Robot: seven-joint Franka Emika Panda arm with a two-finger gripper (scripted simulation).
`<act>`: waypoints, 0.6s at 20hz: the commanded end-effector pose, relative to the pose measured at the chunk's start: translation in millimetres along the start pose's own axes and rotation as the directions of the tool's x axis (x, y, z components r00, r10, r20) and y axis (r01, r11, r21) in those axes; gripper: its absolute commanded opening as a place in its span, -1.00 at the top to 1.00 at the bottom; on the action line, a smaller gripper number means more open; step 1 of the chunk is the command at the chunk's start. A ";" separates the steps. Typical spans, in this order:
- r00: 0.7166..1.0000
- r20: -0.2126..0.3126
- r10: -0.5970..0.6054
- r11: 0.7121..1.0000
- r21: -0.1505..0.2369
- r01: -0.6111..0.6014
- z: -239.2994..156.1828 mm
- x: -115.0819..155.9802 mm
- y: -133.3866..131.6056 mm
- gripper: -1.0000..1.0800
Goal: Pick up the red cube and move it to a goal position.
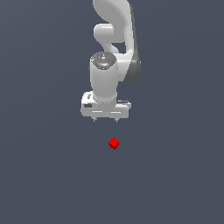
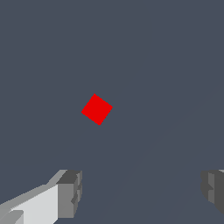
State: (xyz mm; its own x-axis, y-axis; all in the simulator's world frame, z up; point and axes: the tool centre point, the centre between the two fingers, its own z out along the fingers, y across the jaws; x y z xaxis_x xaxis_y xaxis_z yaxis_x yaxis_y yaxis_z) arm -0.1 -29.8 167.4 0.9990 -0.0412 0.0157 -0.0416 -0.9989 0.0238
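Observation:
The red cube (image 1: pixel 113 143) is tiny and bright red, lying on the dark grey surface below the white gripper (image 1: pixel 105 119) in the exterior view, slightly toward that view's right. It is apart from the fingers. In the wrist view the red cube (image 2: pixel 96 109) sits turned about 45 degrees, ahead of the gripper (image 2: pixel 142 192). The two grey fingertips (image 2: pixel 72 192) stand wide apart with nothing between them. The gripper is open and empty.
The white arm (image 1: pixel 113 48) rises behind the gripper toward the top of the exterior view. The plain dark grey surface (image 1: pixel 52 175) fills both views.

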 end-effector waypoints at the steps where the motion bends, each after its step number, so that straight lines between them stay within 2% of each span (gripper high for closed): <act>1: 1.000 0.000 0.000 1.000 0.000 0.000 0.0 0.0 0.0 -0.92; 12: 0.997 0.003 0.075 0.997 0.001 -0.075 18.0 4.0 -7.2 -0.92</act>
State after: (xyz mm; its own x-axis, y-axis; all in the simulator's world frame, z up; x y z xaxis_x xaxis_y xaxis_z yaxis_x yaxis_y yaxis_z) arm 3.5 -24.8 153.8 0.9950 -0.0990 0.0154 -0.0993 -0.9948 0.0216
